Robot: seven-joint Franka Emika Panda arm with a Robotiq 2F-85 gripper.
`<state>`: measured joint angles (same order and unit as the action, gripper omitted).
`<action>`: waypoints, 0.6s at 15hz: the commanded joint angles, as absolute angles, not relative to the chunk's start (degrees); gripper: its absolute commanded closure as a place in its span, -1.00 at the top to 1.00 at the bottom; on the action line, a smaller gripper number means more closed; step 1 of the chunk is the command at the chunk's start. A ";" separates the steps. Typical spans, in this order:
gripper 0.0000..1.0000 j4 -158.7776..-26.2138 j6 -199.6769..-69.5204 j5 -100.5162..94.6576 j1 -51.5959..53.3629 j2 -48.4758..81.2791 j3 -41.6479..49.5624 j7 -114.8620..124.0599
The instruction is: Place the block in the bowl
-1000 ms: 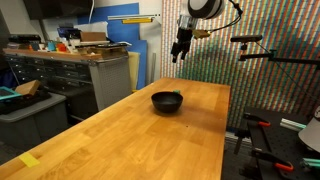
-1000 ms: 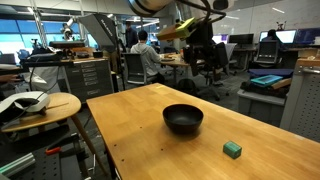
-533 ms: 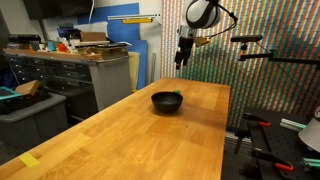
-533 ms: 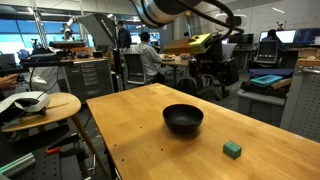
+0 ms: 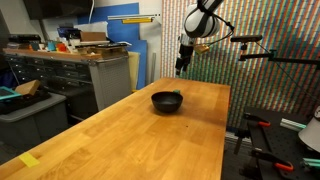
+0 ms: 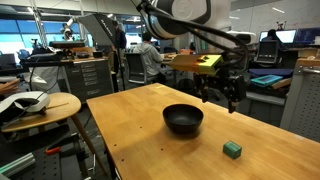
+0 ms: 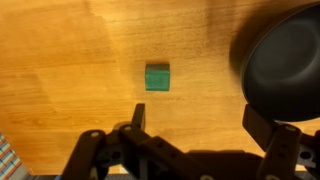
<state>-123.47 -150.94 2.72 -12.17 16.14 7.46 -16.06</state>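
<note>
The gripper (image 7: 197, 115) hangs above the wooden table (image 7: 60, 60) with jaws wide apart and empty, the green block (image 7: 157, 77) lying untouched just ahead of one jaw and the black bowl (image 7: 285, 65) ahead of the opposite jaw.

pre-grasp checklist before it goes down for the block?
1. Gripper open: ok, jaws stand apart in the wrist view.
2. Block visible and free: ok, it lies flat on the table with nothing touching it.
3. Block centred between the jaws: not ok, it sits off to the side away from the bowl.
4. Block clear of the bowl: ok, there is a gap between them in an exterior view.
5. Bowl empty: ok, nothing shows inside it.
6. Gripper at grasp height: not ok, it hangs well above the table.
</note>
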 commanded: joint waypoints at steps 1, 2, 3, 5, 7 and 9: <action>1.00 -121.19 -154.06 5.69 -14.51 19.33 5.62 -19.20; 1.00 -121.13 -154.82 5.79 -14.75 19.96 5.38 -19.39; 1.00 -121.13 -155.51 5.49 -14.85 20.54 5.21 -19.38; 1.00 -121.07 -157.00 4.92 -15.00 21.66 4.79 -19.27; 1.00 -120.86 -157.67 4.65 -15.18 22.80 4.25 -19.41; 1.00 -120.36 -157.94 4.27 -15.31 24.16 3.89 -19.42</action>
